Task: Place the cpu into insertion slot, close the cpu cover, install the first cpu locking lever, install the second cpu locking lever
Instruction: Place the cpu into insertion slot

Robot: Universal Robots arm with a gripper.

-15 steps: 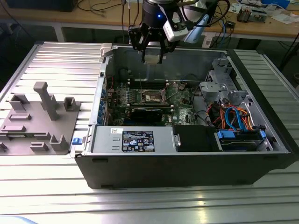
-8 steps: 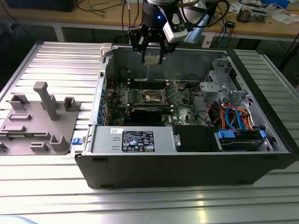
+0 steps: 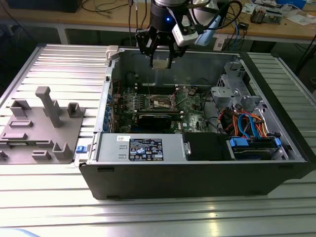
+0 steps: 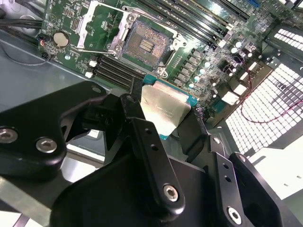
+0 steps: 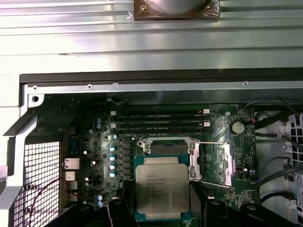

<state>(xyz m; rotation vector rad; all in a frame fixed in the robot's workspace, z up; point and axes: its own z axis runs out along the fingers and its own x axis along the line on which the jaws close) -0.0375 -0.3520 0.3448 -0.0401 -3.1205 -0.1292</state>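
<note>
Slatted metal table (image 3: 49, 207) bore an open computer case (image 3: 197, 173), a grey plastic fixture (image 3: 42, 128) lying beside it on the exterior view's left; a green motherboard (image 3: 190, 106) lay flat on the case floor, drive cables bunched on the exterior view's right. Inside the far wall of the case hung the arm's black gripper (image 3: 160, 61); its fingers (image 4: 130, 106) were drawn in narrowly against two opposite edges of the cpu (image 4: 163, 111), holding the chip in the air with its silver top upward, clear of the board and touching nothing else. Beneath it, the insertion slot (image 4: 144, 45) stood bare, its dark centre exposed; the cpu cover (image 5: 227, 163) was swung open just beside the slot.
</note>
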